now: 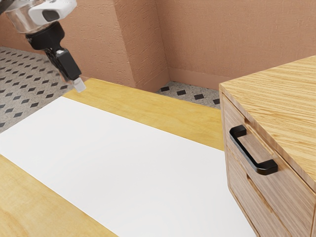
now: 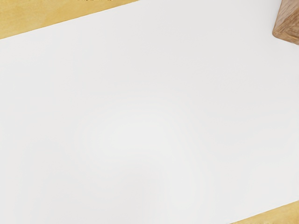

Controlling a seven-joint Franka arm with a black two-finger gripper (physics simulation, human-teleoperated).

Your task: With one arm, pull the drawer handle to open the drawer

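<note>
A light wooden drawer cabinet point(image 1: 276, 123) stands at the exterior view's right, on the table. Its top drawer front carries a black bar handle point(image 1: 252, 150), and that front lies flush with the cabinet face. My gripper point(image 1: 78, 84) hangs high at the exterior view's upper left, well above the table's far edge and far from the handle, with nothing in it. In the wrist view a corner of the cabinet point(image 2: 287, 23) shows beyond the white mat point(image 2: 149, 116) under my hand.
A white mat point(image 1: 113, 163) covers the middle of the wooden table point(image 1: 163, 113) between my hand and the cabinet. A second drawer front point(image 1: 256, 197) sits below the handled one. Terracotta walls and a tiled floor point(image 1: 24, 74) lie behind.
</note>
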